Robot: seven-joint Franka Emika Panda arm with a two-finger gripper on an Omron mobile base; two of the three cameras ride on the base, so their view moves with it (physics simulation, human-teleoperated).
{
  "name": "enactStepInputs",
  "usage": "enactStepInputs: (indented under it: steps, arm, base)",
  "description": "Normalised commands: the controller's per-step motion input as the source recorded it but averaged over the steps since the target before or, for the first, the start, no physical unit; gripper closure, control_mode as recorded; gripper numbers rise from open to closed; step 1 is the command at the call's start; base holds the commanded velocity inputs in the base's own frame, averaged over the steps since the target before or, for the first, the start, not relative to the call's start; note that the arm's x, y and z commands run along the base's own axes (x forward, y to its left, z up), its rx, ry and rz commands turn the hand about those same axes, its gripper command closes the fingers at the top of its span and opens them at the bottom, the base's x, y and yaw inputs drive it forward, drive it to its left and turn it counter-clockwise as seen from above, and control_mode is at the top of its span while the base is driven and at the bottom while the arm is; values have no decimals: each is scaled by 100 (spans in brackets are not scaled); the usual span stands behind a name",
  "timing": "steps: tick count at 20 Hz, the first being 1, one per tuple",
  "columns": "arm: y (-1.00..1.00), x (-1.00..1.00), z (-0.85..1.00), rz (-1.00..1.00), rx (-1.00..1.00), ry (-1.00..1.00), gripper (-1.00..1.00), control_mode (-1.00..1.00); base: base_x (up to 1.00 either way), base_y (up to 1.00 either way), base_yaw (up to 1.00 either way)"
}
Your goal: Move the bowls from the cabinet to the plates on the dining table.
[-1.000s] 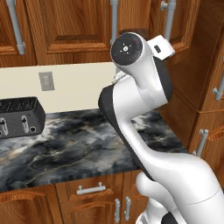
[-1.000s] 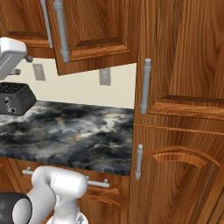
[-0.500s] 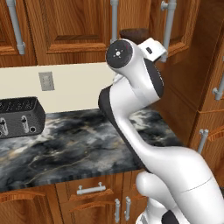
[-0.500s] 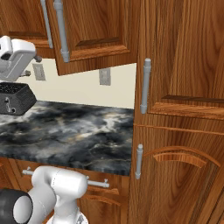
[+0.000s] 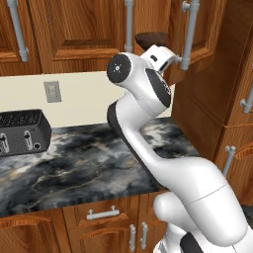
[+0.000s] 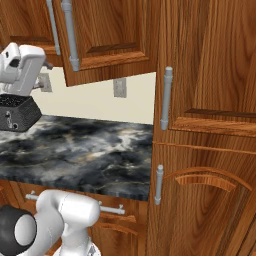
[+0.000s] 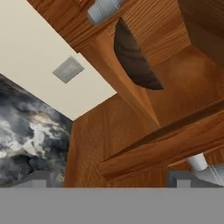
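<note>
A dark brown bowl (image 5: 150,38) sits on the bottom shelf of the cabinet (image 5: 89,29), whose right door (image 5: 200,29) stands swung open. In the hand view the same bowl (image 7: 133,57) appears tilted, resting on the shelf (image 7: 183,87) beyond the cabinet's lower edge. My gripper (image 7: 109,180) is open, its two tips far apart with nothing between them, just below and in front of the shelf's edge. The white hand (image 5: 160,56) hangs directly under the bowl, and it is at the far left in the right base view (image 6: 22,67). The plates and the dining table are out of view.
A black toaster (image 5: 20,133) stands at the left of the marble worktop (image 5: 89,168), below a wall socket (image 5: 51,91). The open door's grey bar handle (image 5: 190,32) hangs close to the right of the hand. A tall wooden unit (image 6: 210,100) borders the worktop on the right.
The arm's upper joint has swung left and slightly down, drawing the hand a little left under the cabinet's opening. The jaws have stayed wide open.
</note>
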Motion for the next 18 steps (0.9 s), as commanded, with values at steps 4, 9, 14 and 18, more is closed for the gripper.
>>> enactStepInputs:
  steps: [4,9,14,18]
  arm:
    - [0,21,-6,0,-9,2,-100,-100]
    - [-20,11,0,0,-2,0,-100,-100]
    - [-41,7,0,-1,0,0,-100,-100]
    - [-36,0,0,-1,0,0,-100,-100]
  base:
    - [0,0,0]
    - [0,0,0]
    - [0,0,0]
    - [0,0,0]
